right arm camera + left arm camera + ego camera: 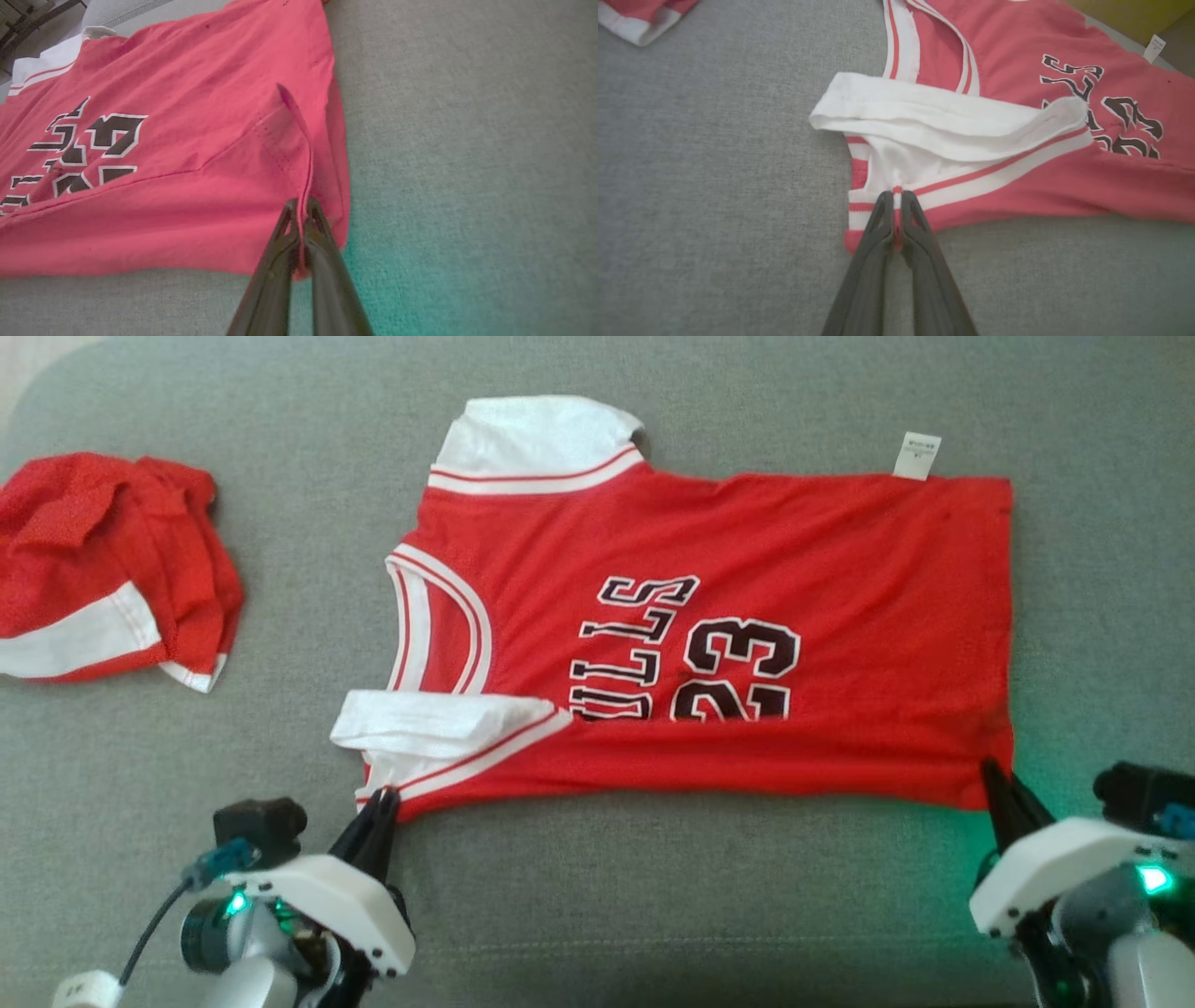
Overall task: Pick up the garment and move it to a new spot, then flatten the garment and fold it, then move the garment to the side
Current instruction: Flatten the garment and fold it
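The garment [747,551] is a red basketball jersey with white trim and a black number print. It lies spread sideways on the grey surface, its near long edge folded over onto the print. My left gripper [383,795] is shut on the red-and-white trim at the garment's [1017,186] near left corner, by the white sleeve band. In the left wrist view my left gripper [897,193] pinches a thin strip of that trim. My right gripper [988,767] is shut on the near right hem corner. The right wrist view shows my right gripper [302,201] clamping a raised fold of the garment [187,93].
A second red-and-white garment [112,569] lies crumpled at the far left of the grey cushion [653,896]. A white label [916,455] sticks out past the jersey's far edge. Bare grey fabric runs along the near side between my two arms.
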Robot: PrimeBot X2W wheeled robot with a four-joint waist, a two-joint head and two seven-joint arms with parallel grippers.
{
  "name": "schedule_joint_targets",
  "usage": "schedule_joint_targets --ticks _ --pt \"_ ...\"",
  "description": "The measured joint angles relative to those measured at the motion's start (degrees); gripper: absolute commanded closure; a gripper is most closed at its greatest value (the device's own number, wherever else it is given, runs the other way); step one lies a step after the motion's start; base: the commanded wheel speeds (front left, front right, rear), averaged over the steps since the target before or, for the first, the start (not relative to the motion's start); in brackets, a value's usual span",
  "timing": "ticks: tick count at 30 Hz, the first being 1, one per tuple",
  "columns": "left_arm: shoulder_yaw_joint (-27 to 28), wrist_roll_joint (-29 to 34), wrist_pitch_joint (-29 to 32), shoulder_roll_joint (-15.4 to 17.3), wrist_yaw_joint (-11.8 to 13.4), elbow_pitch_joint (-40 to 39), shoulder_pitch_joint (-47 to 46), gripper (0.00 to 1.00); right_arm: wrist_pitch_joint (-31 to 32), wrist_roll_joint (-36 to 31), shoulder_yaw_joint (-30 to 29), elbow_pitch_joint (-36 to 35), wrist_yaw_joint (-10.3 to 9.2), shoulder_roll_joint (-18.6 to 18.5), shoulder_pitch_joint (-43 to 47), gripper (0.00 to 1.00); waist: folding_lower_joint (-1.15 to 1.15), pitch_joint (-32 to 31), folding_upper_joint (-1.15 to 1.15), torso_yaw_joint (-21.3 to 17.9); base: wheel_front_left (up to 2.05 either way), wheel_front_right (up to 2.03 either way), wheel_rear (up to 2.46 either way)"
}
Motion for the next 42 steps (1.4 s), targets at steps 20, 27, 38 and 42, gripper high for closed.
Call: schedule_joint_targets --ticks 20,27,38,42 --pt "0.3 -0.4 2.7 2.1 4.3 -11.4 8.7 0.0 -0.4 1.6 -1.2 -3.3 0.0 0.2 6.0 0.0 0.0 -3.7 0.0 0.3 0.0 0.0 0.0" --pt "0.9 2.5 -5.4 1.9 4.1 -10.4 4.7 0.0 -8.8 -1.0 2.0 -6.9 0.0 0.1 2.8 0.0 0.0 -4.5 0.0 -0.6 0.0 0.0 0.0" --pt "2.7 6.2 -11.2 2.4 7.5 -11.7 4.6 0.0 -13.0 -3.5 6.0 -9.6 0.0 0.1 2.2 0.0 0.0 -6.2 0.0 -0.2 0.0 0.0 0.0" --pt "2.7 6.6 -11.2 2.5 7.5 -11.7 4.6 0.0 -13.0 -4.0 6.2 -9.6 0.0 0.1 2.2 0.0 0.0 -6.0 0.0 0.0 0.0 0.0 0.0"
